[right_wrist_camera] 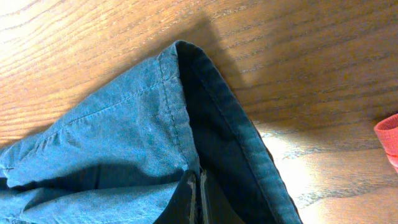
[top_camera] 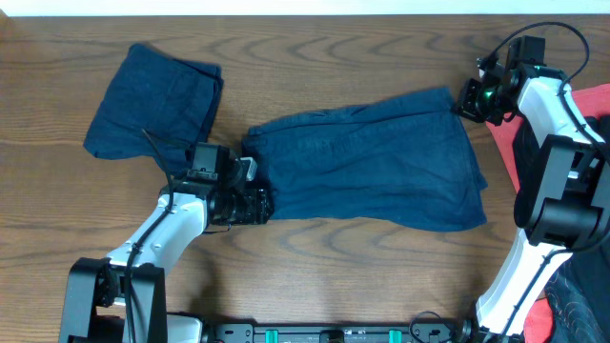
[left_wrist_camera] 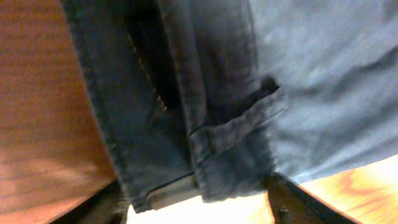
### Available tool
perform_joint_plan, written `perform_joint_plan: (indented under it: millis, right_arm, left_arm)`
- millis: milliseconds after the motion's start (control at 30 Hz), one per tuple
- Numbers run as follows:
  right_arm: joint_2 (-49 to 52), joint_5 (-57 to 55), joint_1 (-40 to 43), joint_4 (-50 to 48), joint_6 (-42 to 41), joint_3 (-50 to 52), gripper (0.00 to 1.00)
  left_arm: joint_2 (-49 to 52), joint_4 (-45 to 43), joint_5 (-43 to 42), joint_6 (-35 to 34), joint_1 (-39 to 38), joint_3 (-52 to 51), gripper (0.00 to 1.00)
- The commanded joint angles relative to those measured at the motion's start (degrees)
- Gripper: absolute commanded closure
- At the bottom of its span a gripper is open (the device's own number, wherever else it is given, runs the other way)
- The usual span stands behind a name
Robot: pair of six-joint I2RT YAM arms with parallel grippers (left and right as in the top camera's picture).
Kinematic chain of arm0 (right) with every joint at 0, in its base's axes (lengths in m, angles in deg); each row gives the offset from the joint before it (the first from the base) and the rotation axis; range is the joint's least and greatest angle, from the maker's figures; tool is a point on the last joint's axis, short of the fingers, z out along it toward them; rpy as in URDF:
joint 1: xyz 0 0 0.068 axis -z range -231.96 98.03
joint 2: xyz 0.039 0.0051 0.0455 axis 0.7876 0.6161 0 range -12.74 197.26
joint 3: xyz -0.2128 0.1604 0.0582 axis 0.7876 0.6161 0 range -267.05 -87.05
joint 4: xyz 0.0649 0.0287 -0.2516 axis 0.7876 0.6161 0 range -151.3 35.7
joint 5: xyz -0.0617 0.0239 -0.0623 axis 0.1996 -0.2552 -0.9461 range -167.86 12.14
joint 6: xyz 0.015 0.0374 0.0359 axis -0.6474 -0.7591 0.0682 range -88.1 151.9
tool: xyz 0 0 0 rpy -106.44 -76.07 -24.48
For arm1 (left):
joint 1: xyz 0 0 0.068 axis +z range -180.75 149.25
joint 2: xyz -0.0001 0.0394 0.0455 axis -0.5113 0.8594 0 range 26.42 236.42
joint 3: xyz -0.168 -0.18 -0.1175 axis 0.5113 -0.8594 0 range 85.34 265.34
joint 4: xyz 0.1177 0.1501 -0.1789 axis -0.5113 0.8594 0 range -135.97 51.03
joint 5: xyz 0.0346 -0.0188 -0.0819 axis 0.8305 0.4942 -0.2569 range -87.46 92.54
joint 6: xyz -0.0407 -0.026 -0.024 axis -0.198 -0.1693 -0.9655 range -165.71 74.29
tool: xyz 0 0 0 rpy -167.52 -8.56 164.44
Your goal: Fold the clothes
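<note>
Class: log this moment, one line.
left gripper: open around shorts waistband | right gripper: shut on shorts corner | folded bundle: far-left

The bench (top_camera: 334, 276) is brown wood with a strong wavy grain, and it lies bare on the near side of the left claw (top_camera: 255, 191). A pale strip (top_camera: 286, 5) runs along its far edge, beyond both claws. Red cloth (top_camera: 593, 100) shows to the right of the right claw (top_camera: 469, 98). Bright light falls on the wood just right of that claw, with a soft shadow beyond it.

Overhead straight down; wrist views close on shorts (top_camera: 372, 162), left probably at waistband (left_wrist_camera: 134, 134).
</note>
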Motion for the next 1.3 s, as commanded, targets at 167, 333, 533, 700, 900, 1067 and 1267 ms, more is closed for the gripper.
perform_joint_plan:
  millis: [167, 333, 533, 700, 900, 1067, 1267]
  right_arm:
    - [-1.5, -0.9, -0.1, 0.2, -0.5, -1.1, 0.99]
    - [-1.5, -3.8, 0.0, -1.5, -0.5, -1.1, 0.99]
    - [-1.5, -5.3, 0.2, -4.3, -0.3, -1.0, 0.99]
    - [-1.5, 2.5, 0.2, -4.8, 5.4, -1.0, 0.50]
    - [-4.3, 5.2, 1.6, 4.0, 7.0, -1.1, 0.40]
    - [-5.7, -0.6, 1.9, 19.4, 5.0, -1.0, 0.42]
    - [-5.7, -7.3, 1.3, 31.1, 1.6, 2.0, 0.50]
  left_arm:
    - [1.5, -0.2, -1.5, 0.5, -0.1, -0.5, 0.94]
    - [1.6, 3.5, 6.8, 0.4, 0.9, 0.2, 0.94]
    - [0.3, 10.3, 10.8, 1.8, 5.6, 2.5, 0.94]
    - [-1.4, 10.8, 10.3, 1.9, 6.3, 3.4, 0.83]
    - [-6.1, 19.3, 10.2, 1.9, 6.3, 8.0, 0.55]
    - [-12.2, 18.2, 8.3, 1.9, 6.3, 10.8, 0.43]
    - [-10.5, 8.2, 5.5, 3.7, 6.1, 10.8, 0.48]
